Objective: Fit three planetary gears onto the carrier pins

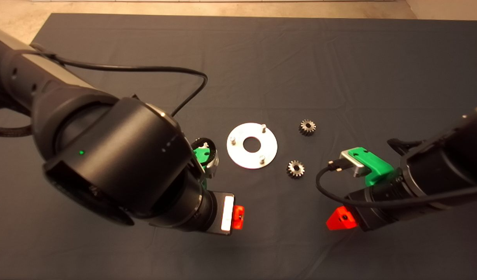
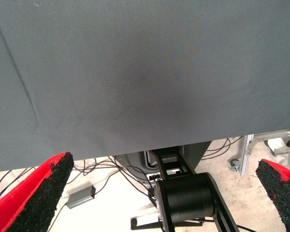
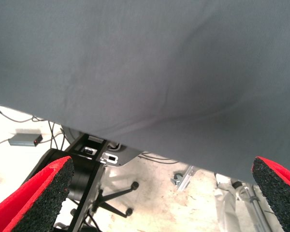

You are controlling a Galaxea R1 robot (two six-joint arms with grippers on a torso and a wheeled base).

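The flat silver disc (image 1: 270, 146) lies mid-mat with its three carrier pins (image 1: 263, 126) standing bare. Two dark planetary gears lie on the mat to its right, one (image 1: 307, 127) farther back and one (image 1: 295, 169) nearer the front. My left gripper (image 1: 238, 217) hovers in front and left of the disc. Its wrist view shows the left gripper (image 2: 164, 166) open, with only mat and floor between the pads. My right gripper (image 1: 341, 219) sits front right of the nearer gear. In its own wrist view the right gripper (image 3: 164, 166) is open and holds nothing.
The dark mat (image 1: 339, 70) covers the table. My bulky left arm (image 1: 114, 163) hides the mat's left middle. A cable (image 1: 328, 190) loops off the right wrist. Both wrist views show the mat's front edge with floor, cables and stand legs beyond it.
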